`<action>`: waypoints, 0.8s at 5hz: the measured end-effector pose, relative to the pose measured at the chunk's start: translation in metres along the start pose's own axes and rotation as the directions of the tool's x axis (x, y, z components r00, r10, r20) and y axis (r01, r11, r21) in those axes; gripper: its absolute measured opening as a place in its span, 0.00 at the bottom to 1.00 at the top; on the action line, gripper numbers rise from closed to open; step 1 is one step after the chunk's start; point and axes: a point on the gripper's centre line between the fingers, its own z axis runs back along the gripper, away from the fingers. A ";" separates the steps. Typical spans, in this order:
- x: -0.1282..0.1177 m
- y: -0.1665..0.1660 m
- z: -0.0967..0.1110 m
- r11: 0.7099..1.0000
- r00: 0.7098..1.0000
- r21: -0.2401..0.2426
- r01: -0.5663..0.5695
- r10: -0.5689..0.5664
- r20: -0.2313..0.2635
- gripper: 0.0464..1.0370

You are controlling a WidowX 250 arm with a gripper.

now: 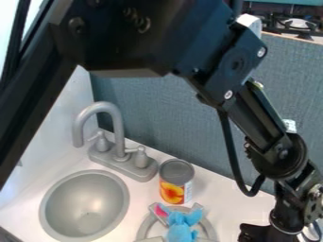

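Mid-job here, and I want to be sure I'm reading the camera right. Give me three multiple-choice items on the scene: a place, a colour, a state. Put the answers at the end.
1. Where is the can?
A) On the counter, left of the tool in the view
B) In the sink bowl
C) On the stove

2. What is the soft toy's main colour?
A) Green
B) Yellow
C) Blue

3. How does the can sit?
A) On its side
B) Upright
C) Upside down on the toy

Answers:
1. A: it stands on the white surface near the faucet, with the tool at the lower right.
2. C: its body is light blue, with a pink patch on one side.
3. B: its round grey top faces up, above the label.
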 end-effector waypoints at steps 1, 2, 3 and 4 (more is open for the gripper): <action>-0.003 0.002 -0.003 1.000 1.000 0.002 0.010 -0.010 -0.002 0.33; -0.008 0.000 0.004 0.999 1.000 -0.021 0.029 -0.029 0.002 0.15; -0.028 0.010 0.029 0.995 0.996 -0.029 0.094 -0.095 -0.004 0.08; -0.071 0.038 0.070 0.999 0.999 -0.013 0.037 -0.036 0.021 0.06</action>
